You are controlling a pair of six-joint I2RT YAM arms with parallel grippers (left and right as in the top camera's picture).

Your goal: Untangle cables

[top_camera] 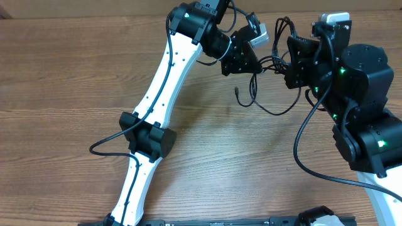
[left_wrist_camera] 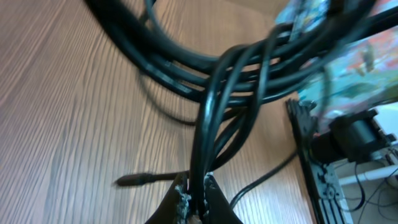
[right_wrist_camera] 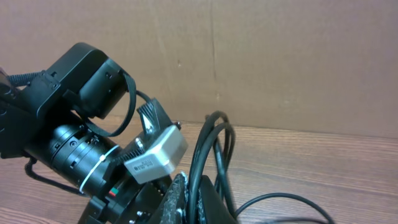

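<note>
Left fingers (left_wrist_camera: 180,200): clenched on cables (left_wrist_camera: 204,130), above counter (top_camera: 63,75).
Right fingers (right_wrist_camera: 178,198): clamped on same cables.

You work over a light brown wood-grain tabletop (top_camera: 63,75), evenly lit. Behind it you see a plain brown cardboard wall (right_wrist_camera: 280,56) with a vertical seam. A black slotted rail (left_wrist_camera: 309,155) runs along one table edge.
</note>
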